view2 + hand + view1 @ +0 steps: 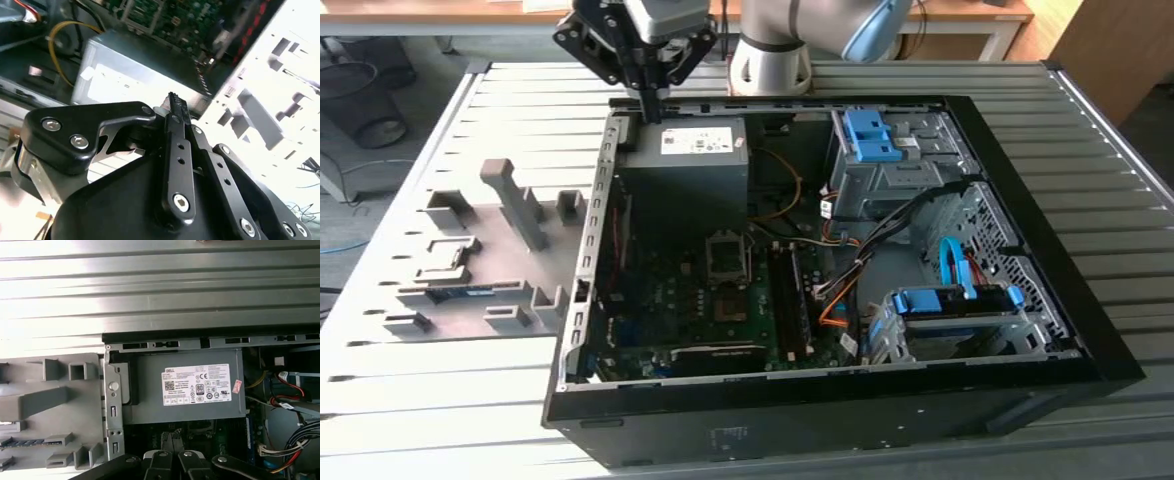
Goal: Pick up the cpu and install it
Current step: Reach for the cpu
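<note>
Ribbed grey metal tabletop (520, 110) bears the work; above it the black two-fingered gripper (647, 98) hangs with jaws pressed together on nothing I can see, just over the grey boxy power supply (687, 150) at a corner of the open black computer case (854, 430). I cannot pick out the cpu; the square motherboard socket (724, 255) lies well apart from the gripper. Likely light, thin and stiff with fragile contacts, the cpu wants holding by opposite edges, kept level.

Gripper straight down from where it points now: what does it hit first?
Probably the grey power supply, near its edge by the case wall; the gripper hangs above that corner. Depth is unclear, so it could catch the wall instead.
</note>
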Robot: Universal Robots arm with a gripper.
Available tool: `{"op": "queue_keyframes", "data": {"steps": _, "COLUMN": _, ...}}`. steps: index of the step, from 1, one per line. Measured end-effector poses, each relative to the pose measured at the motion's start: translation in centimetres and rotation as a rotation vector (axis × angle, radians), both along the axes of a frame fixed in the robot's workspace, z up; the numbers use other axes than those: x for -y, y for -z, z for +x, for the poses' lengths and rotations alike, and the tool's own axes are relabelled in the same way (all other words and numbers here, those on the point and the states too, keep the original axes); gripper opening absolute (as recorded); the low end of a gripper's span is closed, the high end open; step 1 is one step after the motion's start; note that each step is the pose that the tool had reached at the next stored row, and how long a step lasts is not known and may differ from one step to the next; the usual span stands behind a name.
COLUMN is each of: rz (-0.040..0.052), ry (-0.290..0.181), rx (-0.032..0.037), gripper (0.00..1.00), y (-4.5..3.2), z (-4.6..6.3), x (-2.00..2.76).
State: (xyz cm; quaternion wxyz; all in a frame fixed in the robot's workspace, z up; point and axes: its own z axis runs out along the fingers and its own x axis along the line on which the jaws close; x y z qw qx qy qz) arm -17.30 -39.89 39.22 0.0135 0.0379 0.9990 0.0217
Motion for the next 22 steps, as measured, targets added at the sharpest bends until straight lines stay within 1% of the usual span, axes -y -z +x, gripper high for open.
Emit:
{"op": "queue_keyframes", "data": {"steps": 2, "rz": 0.0000, "ry": 0.000, "rx": -0.0001, "gripper": 0.10, "y": 0.01, "z": -0.8, "x": 0.00}}
{"op": "queue_keyframes", "data": {"steps": 6, "rz": 0.0000, "ry": 0.000, "rx": 0.0000, "gripper": 0.10, "y": 0.03, "z": -1.9, "x": 0.00}}
{"op": "queue_keyframes", "data": {"steps": 14, "rz": 0.0000, "ry": 0.000, "rx": 0.0000, "gripper": 0.10, "y": 0.04, "z": -3.5, "x": 0.00}}
{"op": "queue_keyframes", "data": {"steps": 22, "rz": 0.0000, "ry": 0.000, "rx": 0.0000, "gripper": 0.10, "y": 0.05, "z": -4.9, "x": 0.00}}
